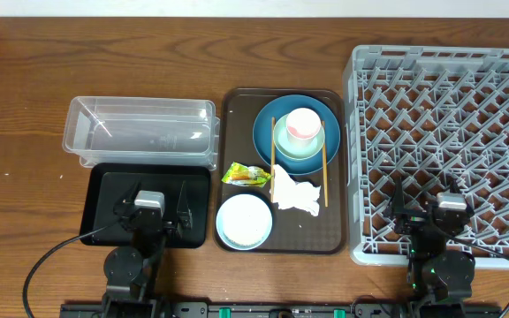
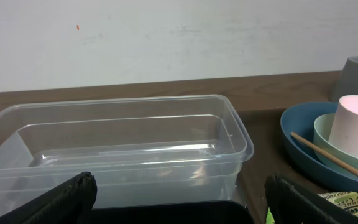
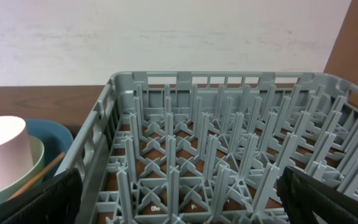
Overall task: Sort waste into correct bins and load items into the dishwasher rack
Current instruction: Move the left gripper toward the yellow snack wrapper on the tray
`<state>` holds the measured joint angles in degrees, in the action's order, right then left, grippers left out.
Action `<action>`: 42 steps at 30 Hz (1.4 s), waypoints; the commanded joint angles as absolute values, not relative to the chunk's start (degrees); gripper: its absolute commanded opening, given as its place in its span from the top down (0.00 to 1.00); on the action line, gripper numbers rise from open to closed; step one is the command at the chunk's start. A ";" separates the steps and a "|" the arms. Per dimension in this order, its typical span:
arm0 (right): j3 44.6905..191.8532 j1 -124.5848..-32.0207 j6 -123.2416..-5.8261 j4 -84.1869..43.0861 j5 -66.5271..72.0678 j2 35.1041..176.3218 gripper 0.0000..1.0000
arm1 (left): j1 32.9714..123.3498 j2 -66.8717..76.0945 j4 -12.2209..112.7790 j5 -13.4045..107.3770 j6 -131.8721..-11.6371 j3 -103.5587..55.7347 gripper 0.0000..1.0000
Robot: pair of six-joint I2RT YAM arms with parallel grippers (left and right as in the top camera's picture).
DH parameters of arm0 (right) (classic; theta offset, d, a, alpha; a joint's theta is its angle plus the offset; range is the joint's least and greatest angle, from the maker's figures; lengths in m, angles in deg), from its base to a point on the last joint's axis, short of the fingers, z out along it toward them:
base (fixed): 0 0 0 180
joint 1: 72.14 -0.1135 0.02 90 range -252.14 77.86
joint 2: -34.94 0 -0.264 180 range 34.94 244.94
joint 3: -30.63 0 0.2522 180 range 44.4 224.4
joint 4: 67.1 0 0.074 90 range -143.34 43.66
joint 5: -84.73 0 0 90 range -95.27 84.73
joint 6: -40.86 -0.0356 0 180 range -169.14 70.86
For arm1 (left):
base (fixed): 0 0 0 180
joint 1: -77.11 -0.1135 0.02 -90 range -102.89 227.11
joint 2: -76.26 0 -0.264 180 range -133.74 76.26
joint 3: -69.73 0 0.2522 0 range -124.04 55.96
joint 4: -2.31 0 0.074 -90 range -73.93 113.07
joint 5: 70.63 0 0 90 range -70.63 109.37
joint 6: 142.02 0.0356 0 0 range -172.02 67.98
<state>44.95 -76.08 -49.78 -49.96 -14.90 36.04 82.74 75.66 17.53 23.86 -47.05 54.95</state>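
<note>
On the brown serving tray [image 1: 334,240] a dark-blue plate [image 1: 263,132] holds a pale-green bowl [image 1: 300,148] with a white-pink cup [image 1: 302,124] inside; two chopsticks [image 1: 324,172] lie across them. A yellow-green wrapper [image 1: 245,175], a crumpled white napkin [image 1: 293,194], a few grains and a light-blue bowl [image 1: 244,221] sit at the tray's front. The clear tub [image 1: 140,131] and black tray [image 1: 104,190] lie left. The grey rack [image 1: 449,132] is right. My left gripper [image 1: 151,209] is open over the black tray. My right gripper [image 1: 433,210] is open over the rack's front.
The wooden table [image 1: 25,106] extends left of the tub. In the left wrist view the tub [image 2: 117,146] fills the front, the plate [image 2: 297,140] at right. In the right wrist view the rack's pegs [image 3: 229,143] stand close ahead.
</note>
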 commanded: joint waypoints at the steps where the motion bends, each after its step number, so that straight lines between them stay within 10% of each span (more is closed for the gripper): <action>1: 44.71 -76.72 -50.33 -49.92 -14.88 36.33 0.01 | 82.50 76.05 19.71 24.67 -46.24 55.73 0.10; 29: 44.71 -76.72 -50.33 -49.94 -14.88 36.33 0.01 | 82.54 75.29 19.10 26.72 -57.19 55.69 0.10; 42: 44.71 -76.72 -50.33 -49.94 -14.88 36.33 0.01 | 82.54 74.85 17.33 51.69 -71.81 52.00 0.11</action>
<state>44.95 -76.08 -49.78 -49.96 -14.90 36.07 82.74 75.00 16.72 45.67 -65.93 54.20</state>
